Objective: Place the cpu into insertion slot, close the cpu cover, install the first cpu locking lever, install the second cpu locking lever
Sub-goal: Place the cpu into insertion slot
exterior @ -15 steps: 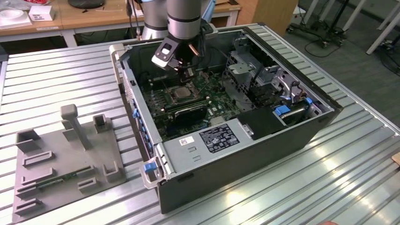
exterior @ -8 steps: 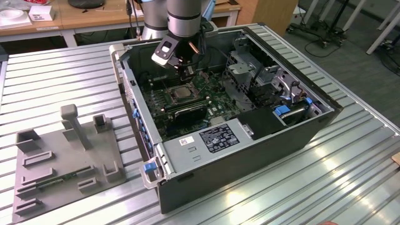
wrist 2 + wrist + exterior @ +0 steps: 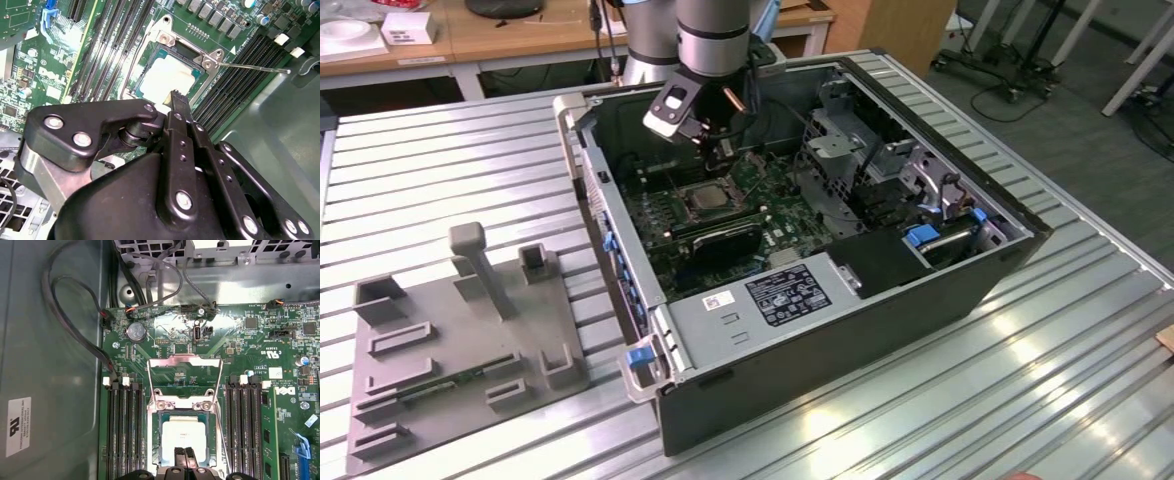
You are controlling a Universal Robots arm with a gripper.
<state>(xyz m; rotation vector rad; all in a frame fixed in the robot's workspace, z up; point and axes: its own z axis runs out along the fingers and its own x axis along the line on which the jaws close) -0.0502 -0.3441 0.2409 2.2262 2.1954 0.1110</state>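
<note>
A robotics lab or workshop, seen in the exterior view: an open computer case (image 3: 854, 300) on a ribbed metal table (image 3: 440, 170), a grey parts fixture (image 3: 454, 350) at eight o'clock, wooden workbenches (image 3: 534, 40) at eleven, wheeled stands (image 3: 1001, 75) at one, a robot arm (image 3: 714, 35) at twelve.

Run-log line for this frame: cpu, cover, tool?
cpu: in insertion slot | cpu cover: open, clear of cpu | tool: shut, empty, at cpu edge, contact unclear

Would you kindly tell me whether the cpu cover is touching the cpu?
Apart. The first wrist view shows the cpu cover swung open, its frame clear of the cpu, whose face lies uncovered.
</note>
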